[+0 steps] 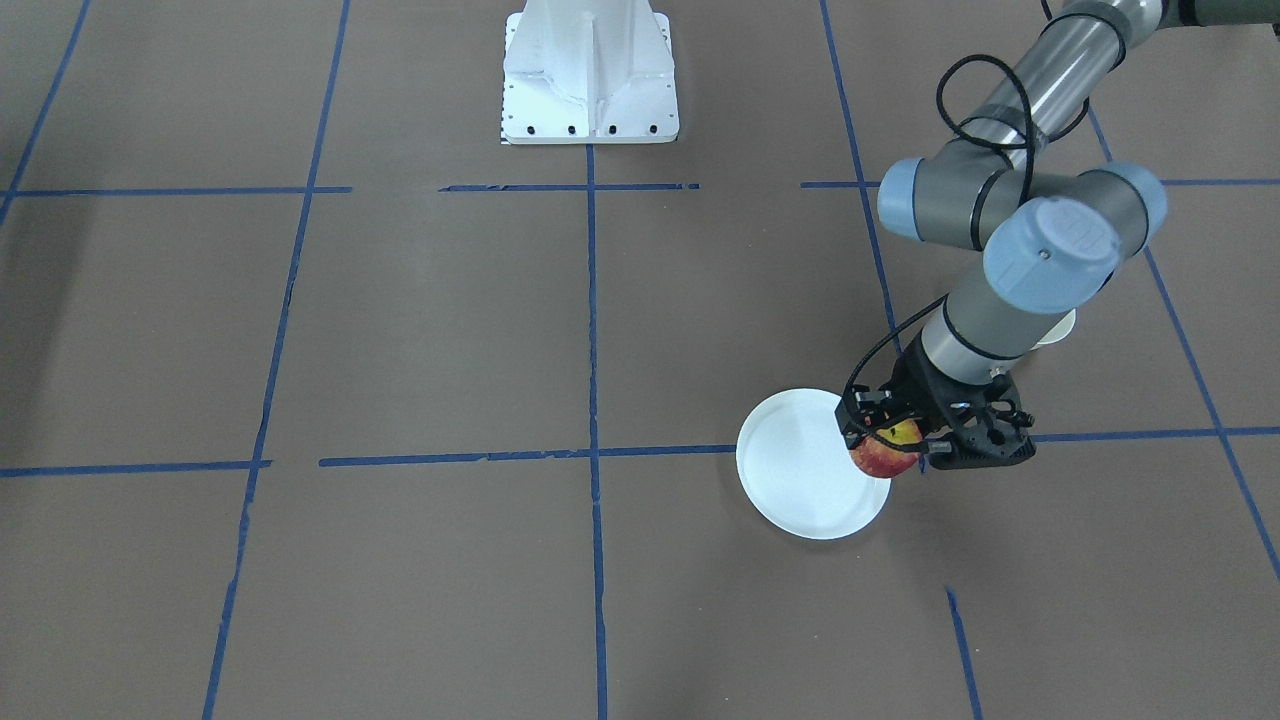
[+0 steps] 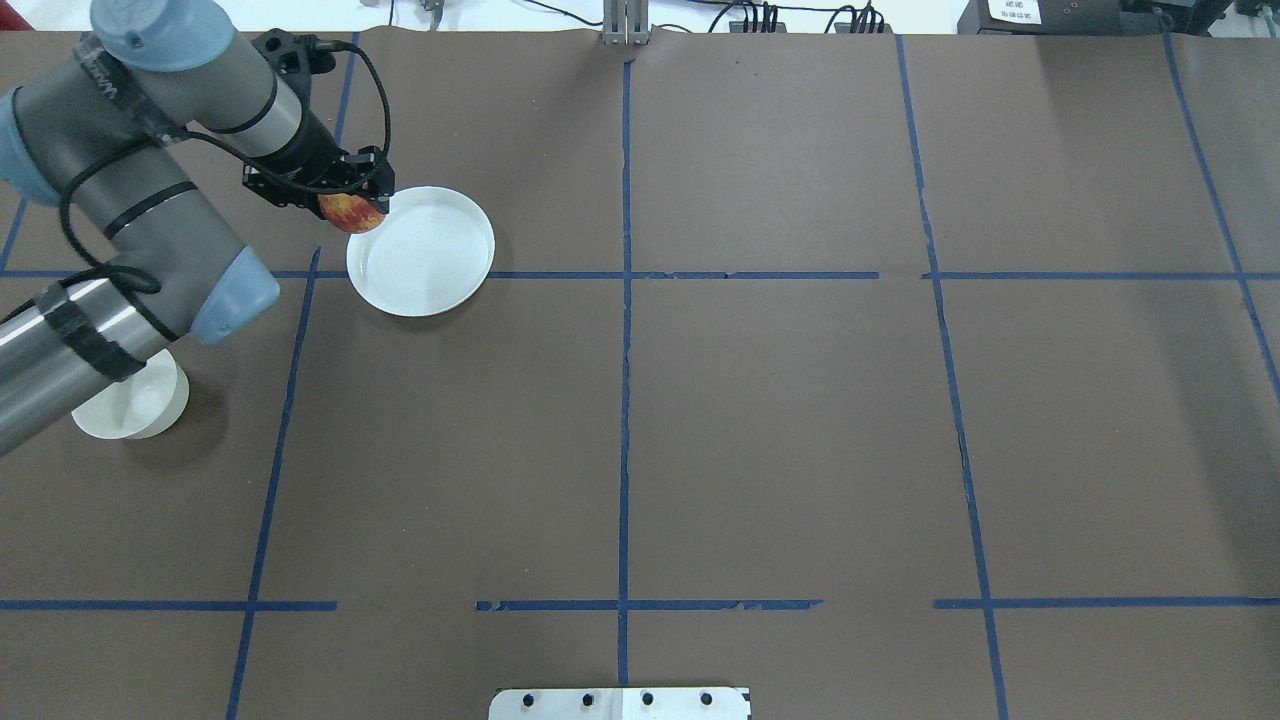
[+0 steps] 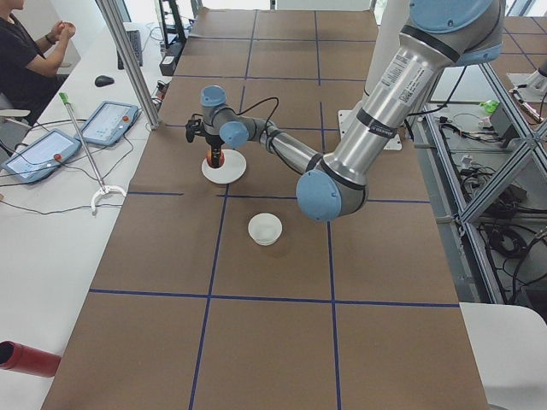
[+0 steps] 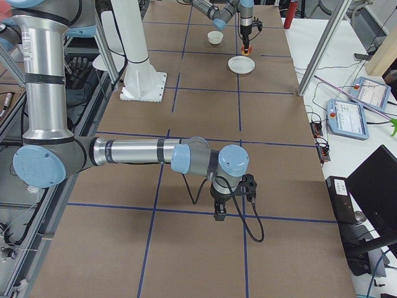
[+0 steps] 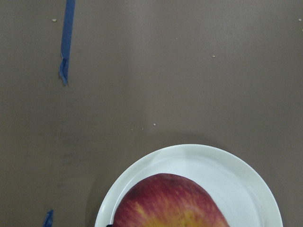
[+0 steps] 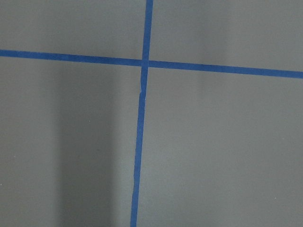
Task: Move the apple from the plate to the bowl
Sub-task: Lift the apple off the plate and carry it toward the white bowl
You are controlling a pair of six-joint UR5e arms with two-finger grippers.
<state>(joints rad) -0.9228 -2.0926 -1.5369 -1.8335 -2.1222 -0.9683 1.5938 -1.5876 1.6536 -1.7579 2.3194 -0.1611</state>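
Note:
My left gripper (image 1: pixel 888 447) (image 2: pixel 352 208) is shut on the red apple (image 1: pixel 878 458) (image 2: pixel 354 214) and holds it lifted over the edge of the flat white plate (image 1: pixel 800 485) (image 2: pixel 430 255). In the left wrist view the apple (image 5: pixel 170 203) fills the bottom, with the plate (image 5: pixel 236 172) under it. The small deep white bowl (image 2: pixel 140 405) (image 3: pixel 265 228) stands apart, partly hidden by the left arm; only a sliver of the bowl (image 1: pixel 1058 330) shows from the front. My right gripper (image 4: pixel 220 213) hangs low over bare table far from these things; I cannot tell whether it is open or shut.
The white robot base (image 1: pixel 590 80) (image 2: pixel 620 703) stands at the table's middle edge. Blue tape lines (image 6: pixel 142 64) cross the brown table. A side table with tablets (image 3: pixel 107 122) and a person runs along the far edge. A red cylinder (image 3: pixel 26 359) stands there.

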